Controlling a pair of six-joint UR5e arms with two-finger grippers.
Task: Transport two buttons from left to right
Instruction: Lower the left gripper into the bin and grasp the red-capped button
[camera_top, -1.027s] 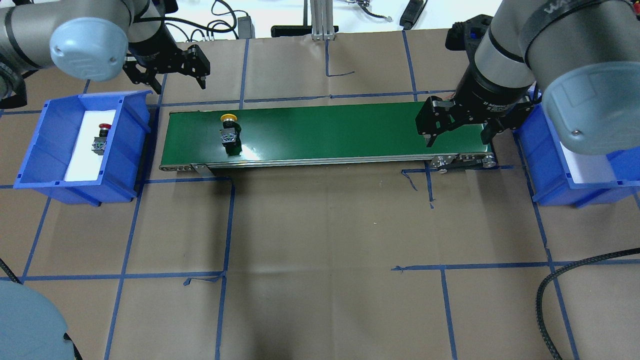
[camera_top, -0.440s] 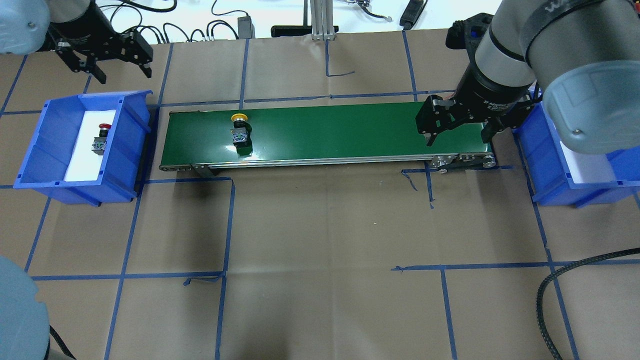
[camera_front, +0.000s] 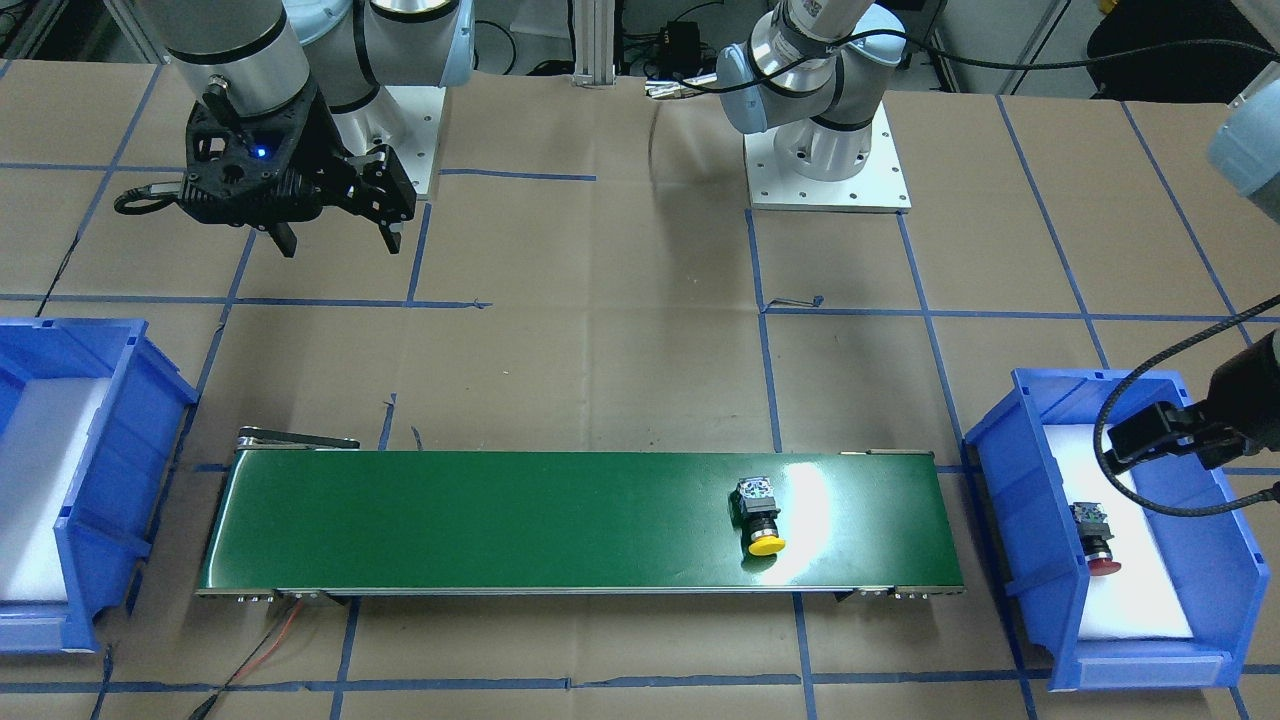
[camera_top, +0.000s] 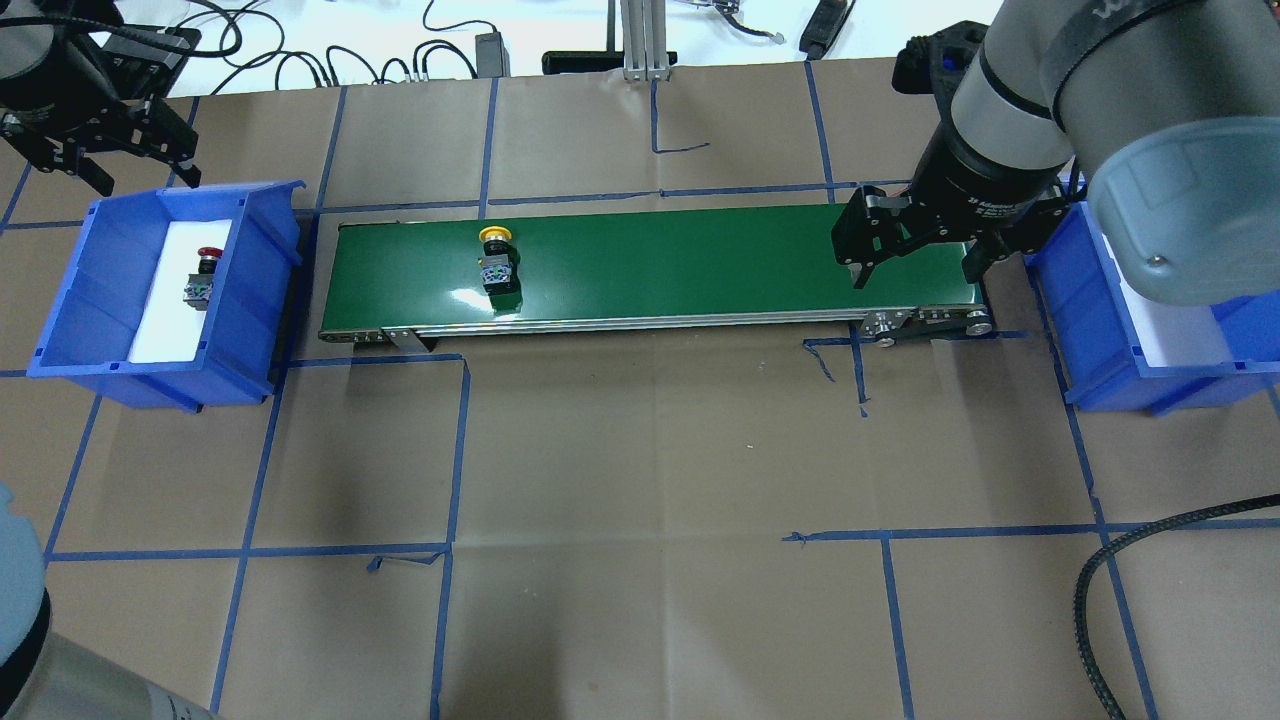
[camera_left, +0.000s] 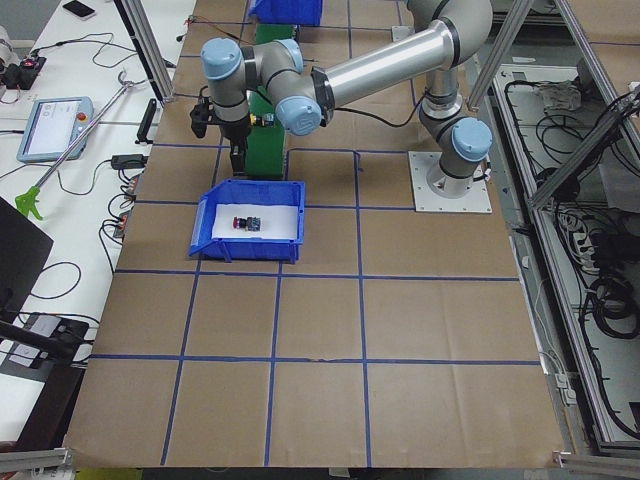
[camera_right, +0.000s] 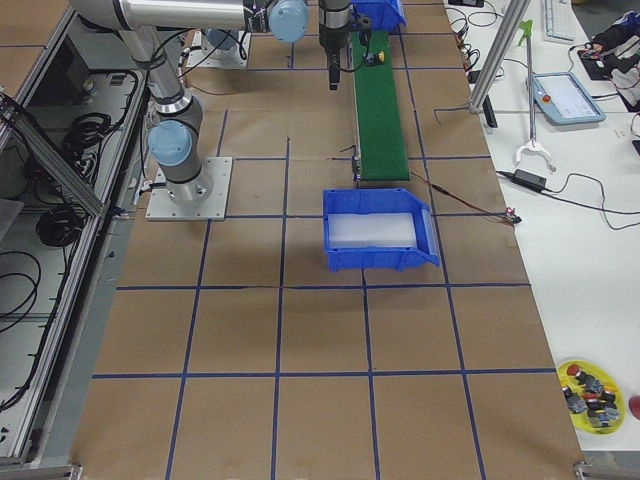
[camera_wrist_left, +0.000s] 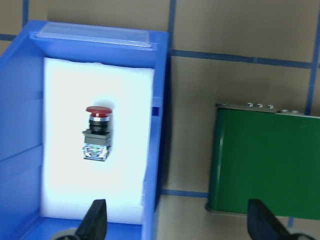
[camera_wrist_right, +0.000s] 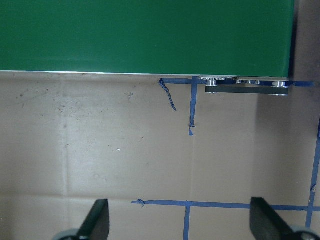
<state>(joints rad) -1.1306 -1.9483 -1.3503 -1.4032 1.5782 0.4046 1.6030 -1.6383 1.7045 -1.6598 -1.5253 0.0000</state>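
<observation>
A yellow-capped button (camera_top: 497, 262) lies on its side on the green conveyor belt (camera_top: 700, 260), in its left third; it also shows in the front view (camera_front: 760, 515). A red-capped button (camera_top: 203, 275) (camera_wrist_left: 96, 132) lies on white foam in the left blue bin (camera_top: 60, 330). My left gripper (camera_top: 145, 165) hangs open and empty over that bin's far edge, its fingers (camera_wrist_left: 95, 222) framing the bin's right wall. My right gripper (camera_top: 915, 272) (camera_front: 340, 240) stands open and empty over bare table just in front of the belt's right end.
The right blue bin (camera_top: 1100, 330) (camera_right: 380, 235) holds only white foam. A black braided cable (camera_top: 1100, 580) loops at the near right. Cables and an aluminium post (camera_top: 645, 40) line the far edge. A yellow dish of parts (camera_right: 592, 392) sits on a side bench.
My left gripper has swung left, from behind the belt's left end to the far side of the left bin. The yellow button has ridden the belt rightward. The right gripper holds still.
</observation>
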